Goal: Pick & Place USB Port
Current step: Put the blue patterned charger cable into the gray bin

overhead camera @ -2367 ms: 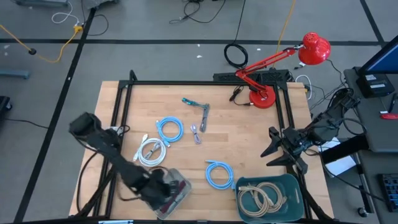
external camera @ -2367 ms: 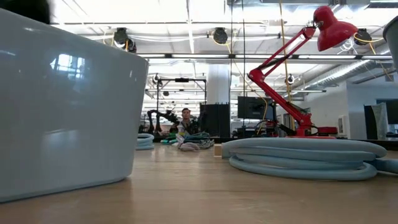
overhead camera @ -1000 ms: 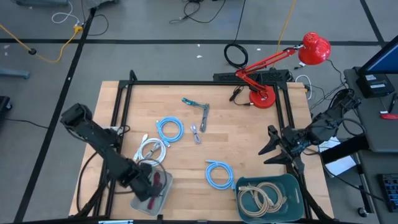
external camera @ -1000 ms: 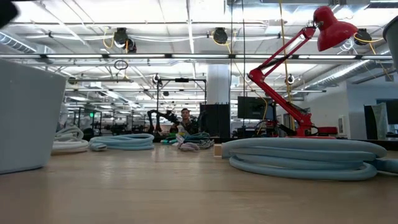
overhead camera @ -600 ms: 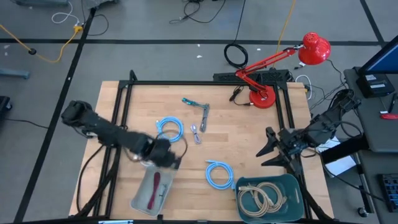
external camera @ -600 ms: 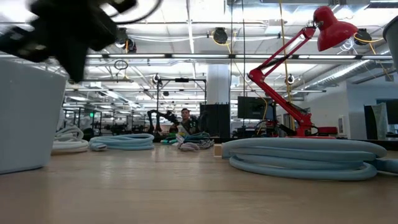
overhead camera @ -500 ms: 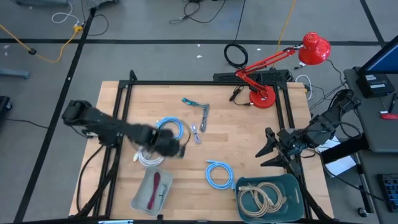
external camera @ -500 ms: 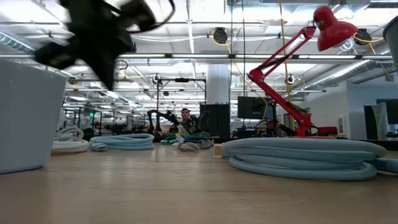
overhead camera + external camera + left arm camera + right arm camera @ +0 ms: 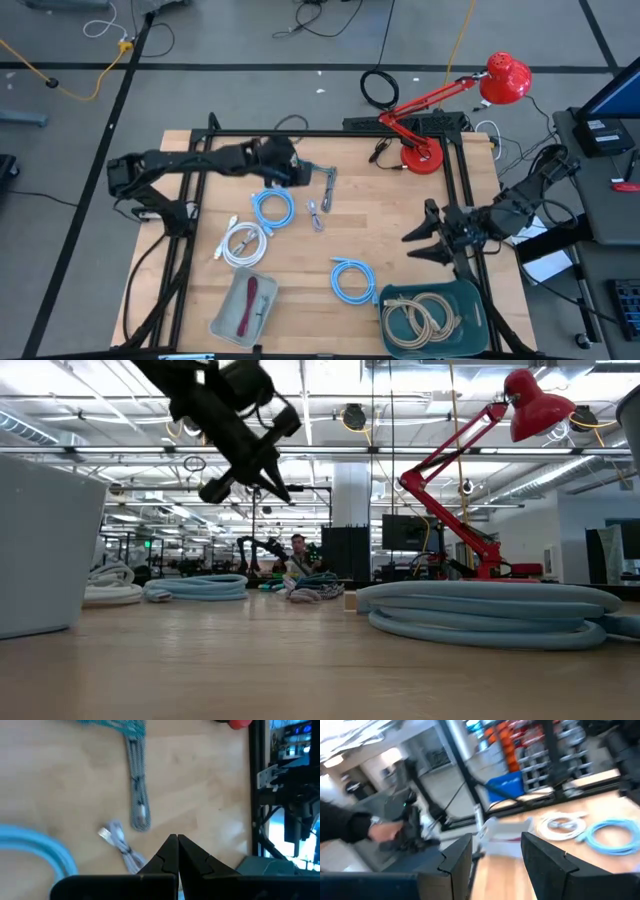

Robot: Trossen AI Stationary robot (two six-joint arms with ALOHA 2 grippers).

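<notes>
Two arms: your left gripper (image 9: 300,176), fingers pressed together and empty, stretches above the tabletop (image 9: 400,235) beside the grey-braided USB cable (image 9: 328,186); your right gripper (image 9: 415,247) waits parted, empty.

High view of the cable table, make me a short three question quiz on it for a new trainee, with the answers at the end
1. True or false: the green bin at the table's near right corner holds a coiled beige cable.
2. Multiple choice: the left hand is (A) open over the clear tray, (B) shut above the table's far side, next to the grey braided cable, (C) gripping the red lamp.
3. Fill in: the right hand hangs over the table's right side with its fingers ____.

Key: 1 true; 2 B; 3 open.
</notes>
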